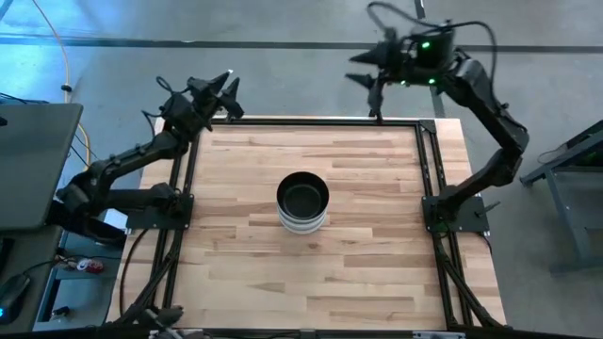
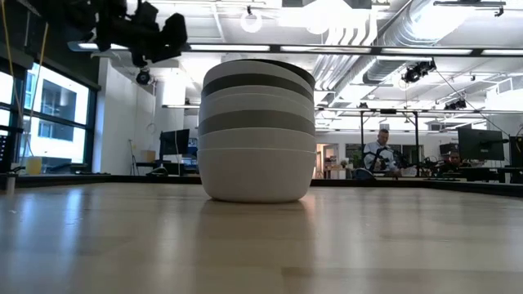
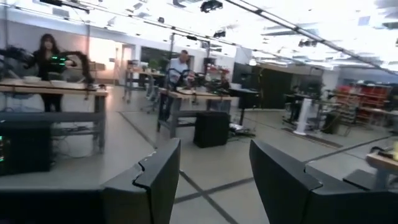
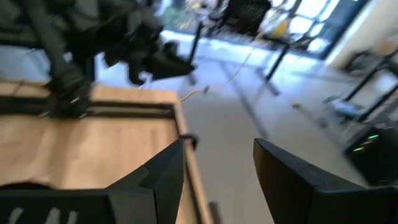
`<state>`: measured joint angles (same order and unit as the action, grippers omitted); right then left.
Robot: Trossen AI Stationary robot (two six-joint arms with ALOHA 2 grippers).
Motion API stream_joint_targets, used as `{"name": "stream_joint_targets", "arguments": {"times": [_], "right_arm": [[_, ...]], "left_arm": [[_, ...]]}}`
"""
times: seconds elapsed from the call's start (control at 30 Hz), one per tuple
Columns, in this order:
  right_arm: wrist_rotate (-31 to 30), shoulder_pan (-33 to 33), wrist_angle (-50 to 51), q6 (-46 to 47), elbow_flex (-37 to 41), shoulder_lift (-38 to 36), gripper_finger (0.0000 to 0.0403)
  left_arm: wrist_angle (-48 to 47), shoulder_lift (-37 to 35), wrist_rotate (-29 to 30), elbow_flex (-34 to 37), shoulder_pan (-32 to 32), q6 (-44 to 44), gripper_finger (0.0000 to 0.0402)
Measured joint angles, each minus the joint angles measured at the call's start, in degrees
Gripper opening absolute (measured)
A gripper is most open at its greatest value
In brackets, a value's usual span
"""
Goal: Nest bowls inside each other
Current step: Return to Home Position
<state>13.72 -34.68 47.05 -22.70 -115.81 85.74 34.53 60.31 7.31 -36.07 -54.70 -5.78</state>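
In the high view, the bowls point(image 1: 302, 202) are seen gathered into one stack at the middle of the table point(image 1: 377, 273), a black one uppermost. No loose bowl is found anywhere on the wood, so the nesting is judged complete, with only the parking of the arms left. The left gripper point(image 1: 228, 97) is held over the far left corner and the right gripper point(image 1: 364, 68) beyond the far edge, both well apart from the stack.

In the low view, the stack is shown upright, white and grey bands alternating up to a dark rim. Its axis is taken as vertical, mouths upward; being round, no sideways heading can be given to it. The number of nested bowls cannot be counted with certainty.

In the left wrist view, the left gripper's fingers point(image 3: 155, 180) are seen spread, with nothing between them and only the room beyond. In the right wrist view, the right gripper's fingers point(image 4: 158, 174) are likewise parted and empty, a corner of the table being caught beside them
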Motion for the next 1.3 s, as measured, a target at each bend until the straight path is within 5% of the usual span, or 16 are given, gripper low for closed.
{"name": "stream_joint_targets", "arguments": {"times": [0.47, 1.0, 1.13, 1.3], "right_arm": [[3.69, -11.44, -3.15, -0.87, 0.0, -5.95, 0.0183], [6.67, -13.11, 0.65, -0.78, 0.0, -6.83, 0.0183], [6.68, -13.09, 1.48, -0.78, 0.0, -6.83, 0.0183], [7.39, -13.09, 2.1, -0.8, 0.0, -6.85, 0.0183]], "left_arm": [[-0.42, 11.88, -10.93, -9.44, 19.85, 1.44, 0.0181], [-0.05, 14.28, -14.69, -10.04, 38.55, -4.26, 0.0181], [-0.53, 12.52, -14.29, -10.04, 43.21, -6.44, 0.0181], [-1.59, 6.68, -5.72, -10.04, 49.63, -3.61, 0.0181]]}}
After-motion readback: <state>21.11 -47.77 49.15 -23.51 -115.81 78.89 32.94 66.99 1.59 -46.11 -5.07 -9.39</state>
